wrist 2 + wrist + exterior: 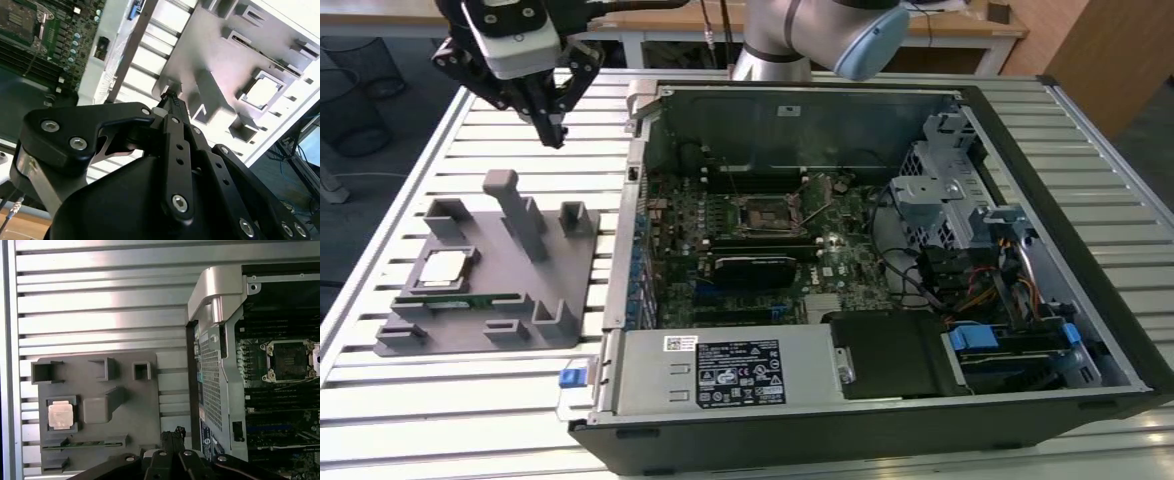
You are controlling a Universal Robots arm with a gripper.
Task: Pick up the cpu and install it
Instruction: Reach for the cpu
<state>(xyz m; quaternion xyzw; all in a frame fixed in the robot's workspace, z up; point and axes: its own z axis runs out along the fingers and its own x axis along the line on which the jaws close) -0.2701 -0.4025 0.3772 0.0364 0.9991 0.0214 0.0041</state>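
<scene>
The cpu [444, 268] lies flat in a square pocket of the grey holder [470, 338] on the slatted bench [454, 400]. Farther back, the tool [552, 132] hangs above the holder's far edge, well apart from the cpu, clenched and empty. The open computer case [720, 420] stands to the exterior view's right.
</scene>
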